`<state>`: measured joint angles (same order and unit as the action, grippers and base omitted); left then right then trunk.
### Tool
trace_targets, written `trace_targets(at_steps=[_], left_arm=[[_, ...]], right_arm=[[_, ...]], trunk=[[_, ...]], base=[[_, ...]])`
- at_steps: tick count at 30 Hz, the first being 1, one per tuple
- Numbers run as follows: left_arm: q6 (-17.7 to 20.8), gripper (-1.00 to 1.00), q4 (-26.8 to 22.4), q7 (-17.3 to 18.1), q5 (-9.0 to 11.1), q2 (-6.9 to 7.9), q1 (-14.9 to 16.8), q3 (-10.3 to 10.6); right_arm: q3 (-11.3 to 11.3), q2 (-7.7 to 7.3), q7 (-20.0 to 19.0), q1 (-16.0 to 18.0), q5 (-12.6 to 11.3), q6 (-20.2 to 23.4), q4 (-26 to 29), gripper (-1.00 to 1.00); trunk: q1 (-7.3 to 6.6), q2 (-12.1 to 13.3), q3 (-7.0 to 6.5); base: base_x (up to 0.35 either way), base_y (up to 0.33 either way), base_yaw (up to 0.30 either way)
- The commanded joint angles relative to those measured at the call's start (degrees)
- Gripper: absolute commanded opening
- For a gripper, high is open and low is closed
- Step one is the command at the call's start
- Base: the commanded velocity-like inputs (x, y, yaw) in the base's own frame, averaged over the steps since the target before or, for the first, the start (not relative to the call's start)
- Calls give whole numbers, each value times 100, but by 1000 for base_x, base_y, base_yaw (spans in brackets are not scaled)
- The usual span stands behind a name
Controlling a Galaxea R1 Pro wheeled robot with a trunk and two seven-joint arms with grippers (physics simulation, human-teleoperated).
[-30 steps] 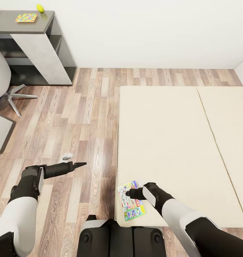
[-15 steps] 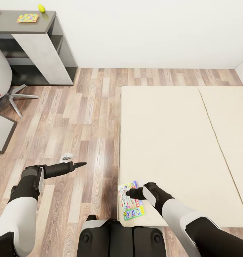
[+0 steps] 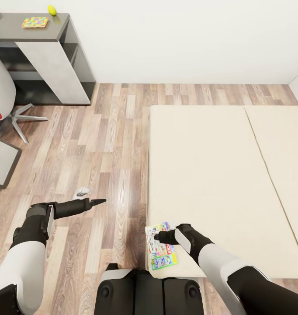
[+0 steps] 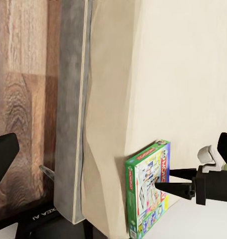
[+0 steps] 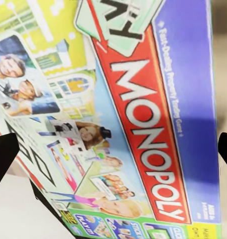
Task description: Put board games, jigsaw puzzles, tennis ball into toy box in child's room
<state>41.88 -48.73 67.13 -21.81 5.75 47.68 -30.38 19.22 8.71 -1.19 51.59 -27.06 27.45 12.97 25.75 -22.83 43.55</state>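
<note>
A Monopoly box [image 3: 161, 246] — green-edged, blue, with a red name band — is between the right gripper's fingers at the near corner of the beige bed [image 3: 219, 175]. On the dark grey table [image 3: 18, 31] a multicolour jigsaw puzzle [image 3: 35, 22] is resting, with a yellow-green tennis ball [image 3: 51, 10] sitting near it.

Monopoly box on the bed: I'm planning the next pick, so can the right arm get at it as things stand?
Yes: the right gripper already has the Monopoly box between its fingers at the bed's near corner.
</note>
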Motion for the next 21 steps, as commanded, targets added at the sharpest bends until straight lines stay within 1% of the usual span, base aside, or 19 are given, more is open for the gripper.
trace_targets(at_steps=[1,8,21], left_arm=[[44,100,-5,58,-58,-4,5,-22],[40,100,-5,63,-55,-4,6,-22],[39,100,-5,63,-53,-4,4,-22]], right_arm=[[17,-1,-13,3,8,23,3,100],[15,-1,-13,3,8,23,3,100],[13,-1,-13,2,7,23,3,100]], trunk=[[3,-9,7],[3,-9,7],[3,-9,7]], base=[[0,86,0],[0,90,0],[0,7,0]])
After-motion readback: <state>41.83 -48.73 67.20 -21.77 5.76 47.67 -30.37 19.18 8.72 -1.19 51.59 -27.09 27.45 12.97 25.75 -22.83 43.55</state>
